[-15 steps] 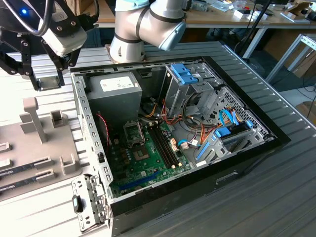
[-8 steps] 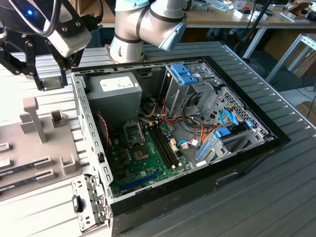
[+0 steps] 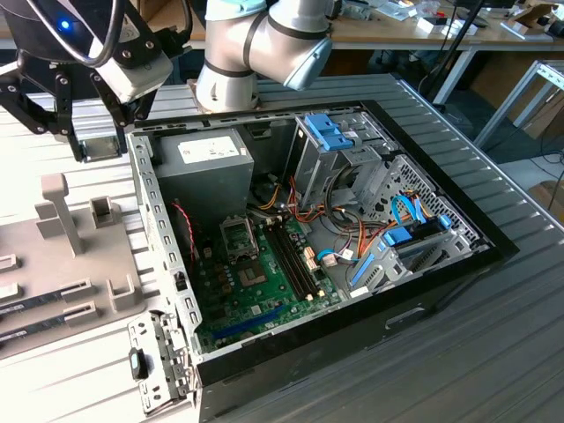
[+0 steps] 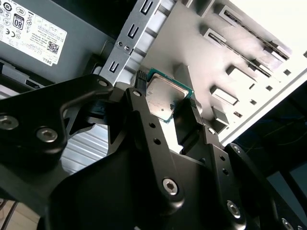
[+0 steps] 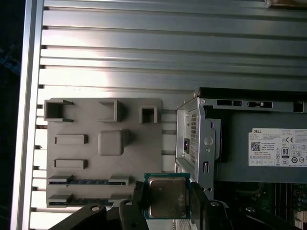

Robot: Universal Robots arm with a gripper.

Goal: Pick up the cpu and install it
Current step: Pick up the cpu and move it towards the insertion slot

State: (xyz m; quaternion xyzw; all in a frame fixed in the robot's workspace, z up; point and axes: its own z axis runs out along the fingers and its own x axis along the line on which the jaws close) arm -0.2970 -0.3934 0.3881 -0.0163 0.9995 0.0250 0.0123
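The cpu (image 4: pixel 165 96), a small square chip with a silvery top and a green rim, is clamped by its edges between my black fingers (image 4: pixel 144 120). In both wrist views my gripper (image 5: pixel 167 201) is shut on it. In the exterior view the gripper (image 3: pixel 88 141) hangs high at the left, above the table just outside the open computer case's (image 3: pixel 145 203) left wall. Inside the case lies the green motherboard (image 3: pixel 264 295), with its cpu socket (image 3: pixel 238 238) well to the exterior view's right of and below the gripper.
A grey fixture tray (image 5: pixel 103 148) with slots and posts lies on the ribbed table beside the case; two slots each hold a dark memory stick (image 5: pixel 88 182). The grey power supply (image 3: pixel 207 163), drive cages (image 3: pixel 339 150) and cables crowd the case. The arm's base (image 3: pixel 229 79) stands behind it.
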